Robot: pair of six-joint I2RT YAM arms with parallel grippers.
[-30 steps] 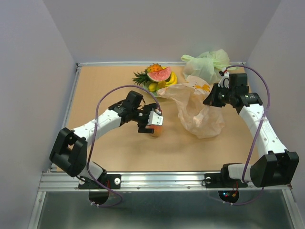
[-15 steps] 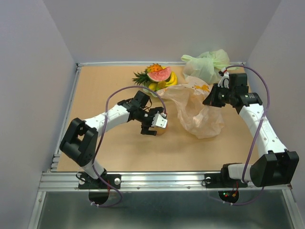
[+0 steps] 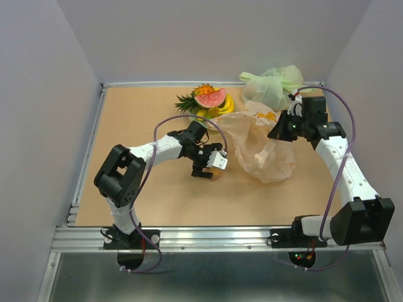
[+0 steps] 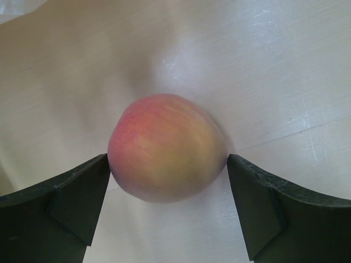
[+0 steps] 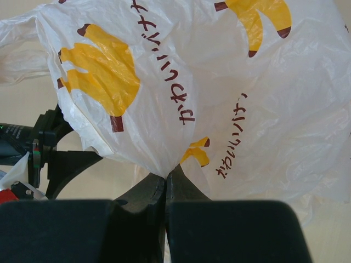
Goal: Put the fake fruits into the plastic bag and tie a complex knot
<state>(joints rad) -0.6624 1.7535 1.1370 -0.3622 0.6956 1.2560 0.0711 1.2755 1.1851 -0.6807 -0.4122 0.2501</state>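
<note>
Straddling the peach (image 4: pixel 166 147), your left gripper (image 3: pixel 210 166) stands with its jaws wide apart and nothing clamped. In the left wrist view the two dark fingers (image 4: pixel 66 203) flank the fruit closely on either side, and I cannot tell whether either one touches its skin. The peach sits on the bench (image 3: pixel 145 195), near the left flank of the plastic bag (image 3: pixel 264 154) but outside it. Your right gripper (image 5: pixel 165 178) is closed tight on a fold of the bag's printed film, holding that edge up while the rest of the bag slumps onto the bench. The other fake fruits (image 3: pixel 208 102), among them the watermelon slice (image 3: pixel 210 97) and the bananas (image 3: pixel 227 104), lie heaped at the far side of the bench, just beyond the bag. The pale green knotted bag (image 3: pixel 272 83) rests in the far right corner, apart from the job. By my reading you are at the pick of a fruit with the bag looking empty, so loading has barely begun and the knot is a long way off. The next move calls for you to close the left gripper squarely across the peach's widest part, since a round, smooth fruit may squirt out of an off-centre pinch. Then lift it and carry it to the bag's mouth. I cannot make out how wide that mouth stands, so check before you release.
</note>
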